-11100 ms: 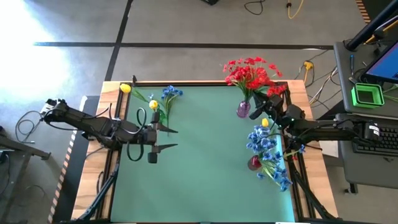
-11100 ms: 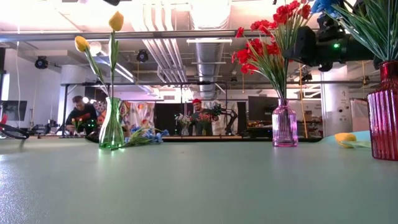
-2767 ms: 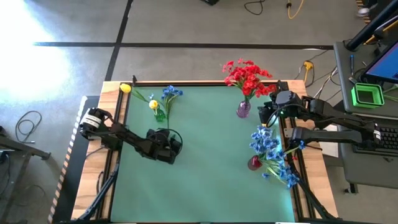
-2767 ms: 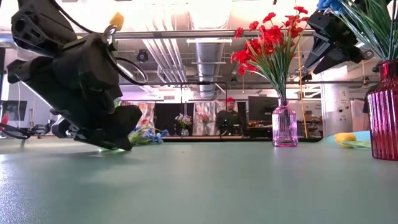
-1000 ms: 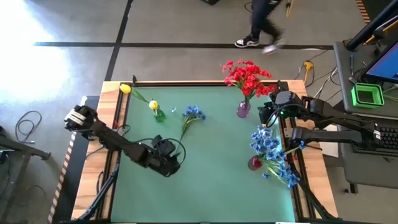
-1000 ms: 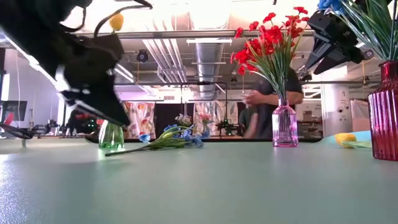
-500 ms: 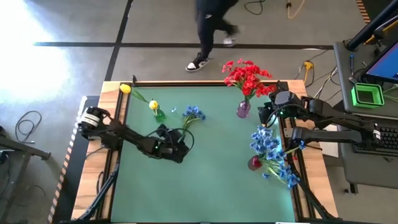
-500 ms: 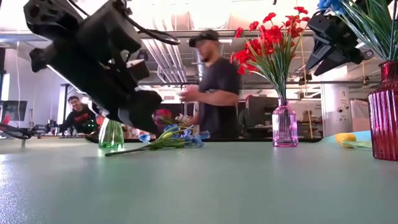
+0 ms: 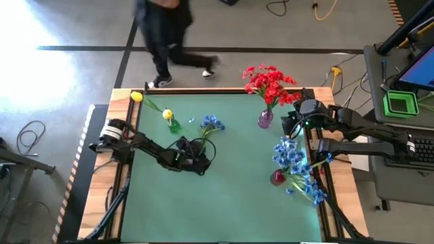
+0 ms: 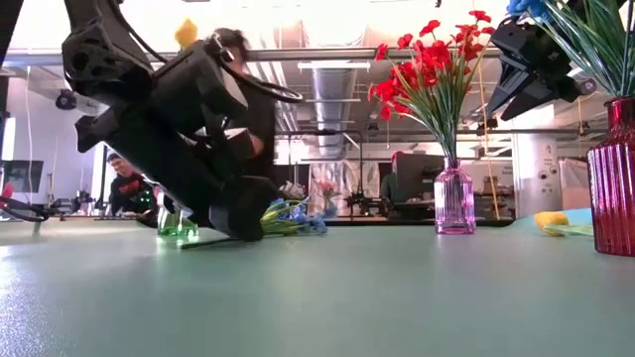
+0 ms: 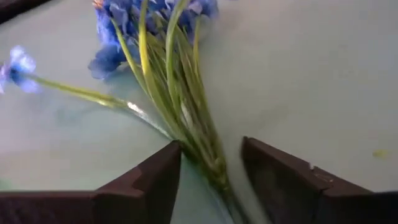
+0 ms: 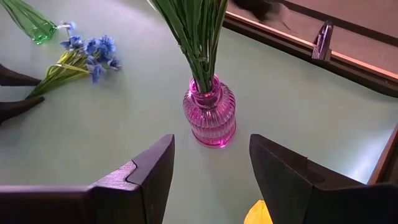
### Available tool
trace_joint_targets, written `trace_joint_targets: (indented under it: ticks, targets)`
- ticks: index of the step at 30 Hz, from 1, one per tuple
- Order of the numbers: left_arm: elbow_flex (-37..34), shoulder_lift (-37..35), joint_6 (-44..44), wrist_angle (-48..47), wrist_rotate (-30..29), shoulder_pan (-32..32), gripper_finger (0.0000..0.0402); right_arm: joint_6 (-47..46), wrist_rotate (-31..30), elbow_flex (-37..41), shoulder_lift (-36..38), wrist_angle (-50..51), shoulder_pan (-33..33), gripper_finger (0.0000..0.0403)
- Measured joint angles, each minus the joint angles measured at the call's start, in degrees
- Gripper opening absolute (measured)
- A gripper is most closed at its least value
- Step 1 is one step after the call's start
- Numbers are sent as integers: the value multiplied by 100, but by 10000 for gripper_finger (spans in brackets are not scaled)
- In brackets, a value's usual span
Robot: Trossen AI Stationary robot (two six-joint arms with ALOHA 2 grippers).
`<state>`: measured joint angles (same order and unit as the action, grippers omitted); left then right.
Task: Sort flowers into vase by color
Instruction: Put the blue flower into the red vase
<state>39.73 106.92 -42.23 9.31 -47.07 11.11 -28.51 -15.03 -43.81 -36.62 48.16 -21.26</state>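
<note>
Left gripper: the left gripper point(image 11: 211, 180) is low over the green desk point(image 9: 230, 196), its two dark fingers spread to either side of the green stems of the blue flower bunch point(image 11: 168, 74), not yet closed on them.
Task thing: the blue flower bunch point(image 9: 209, 125) lies flat on the desk, stems between the fingers, blossoms fanning out ahead of the gripper.
Step in hand: by all appearances, the pick-up of the loose blue bunch, with the grasp lined up on the stems.
Right gripper: the right gripper point(image 12: 211, 180) hangs with fingers apart and nothing between them, just above the pink vase point(image 12: 210, 115), at the far side of the desk from the left gripper.
Vases: the red flowers point(image 9: 271, 83) stand in the pink vase; more blue flowers point(image 9: 295, 169) fill the dark red vase point(image 9: 277, 177), well beyond the left gripper's reach for now; the yellow flowers point(image 9: 152, 108) sit in the green vase point(image 9: 174, 125), near the bunch's blossoms.
Next move: likely closing on the stems low down, lifting clear, then carrying the bunch across to the dark red vase.
Background: a person point(image 9: 169, 34) walks past beyond the desk.
</note>
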Motion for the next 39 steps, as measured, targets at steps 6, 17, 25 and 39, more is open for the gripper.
trace_joint_targets:
  ticks: [6, 17, 25, 39]
  targets:
    - [2, 86, -283, 121, 3, 9, 91, 0, 0, 0, 0, -2, 0, 201]
    - [-23, -136, -543, 39, 152, 98, 3, 79, 4, -10, 29, -6, 0, 201]
    - [-24, -1258, 134, -248, 268, 452, 0, -71, 360, -234, 94, 9, 0, 201]
    - [-19, -3065, 1946, 187, 796, 774, 0, -20, 1669, -917, 100, 578, 1, 201]
